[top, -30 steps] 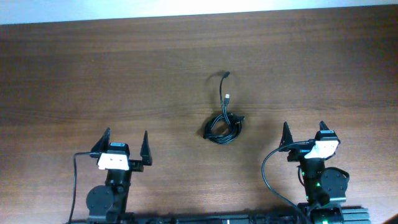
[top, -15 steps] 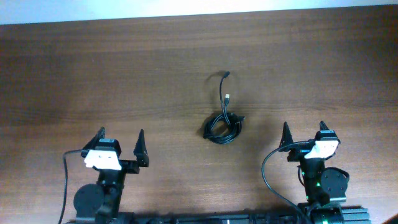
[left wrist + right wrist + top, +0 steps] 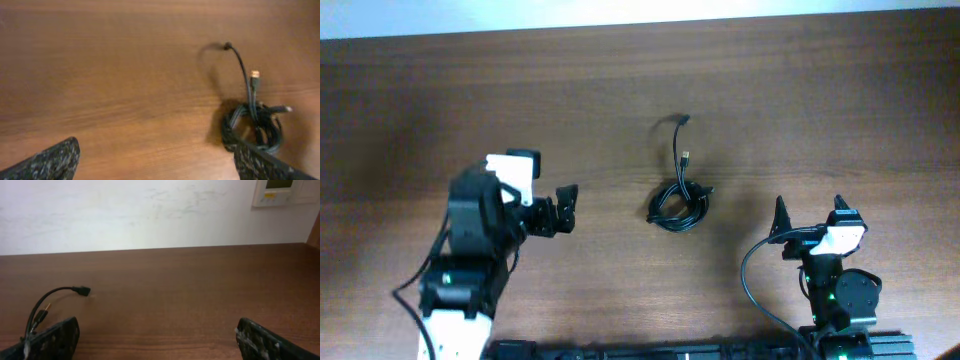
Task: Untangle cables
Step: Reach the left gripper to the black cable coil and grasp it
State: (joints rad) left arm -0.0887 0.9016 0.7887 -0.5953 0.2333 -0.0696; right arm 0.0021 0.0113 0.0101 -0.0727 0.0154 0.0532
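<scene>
cables (image 3: 682, 197) knotted (mid-table) — left gripper (image 3: 567, 208) spread wide, right gripper (image 3: 808, 206) likewise, neither touching.

The desk (image 3: 800, 110) is brown wood with fine, straight grain. It looks smooth and has a dull sheen where light falls on it. The cables (image 3: 252, 125) have a black plastic or rubbery sheath, smooth and slightly glossy. One plug tip (image 3: 255, 74) looks like pale yellowish metal. On the left gripper (image 3: 155, 146) the fingers (image 3: 50, 162) are black with a grey-speckled, rough-looking face, and the right gripper (image 3: 157, 324) looks alike. The wall (image 3: 150, 210) is matt white and faintly smudged.
</scene>
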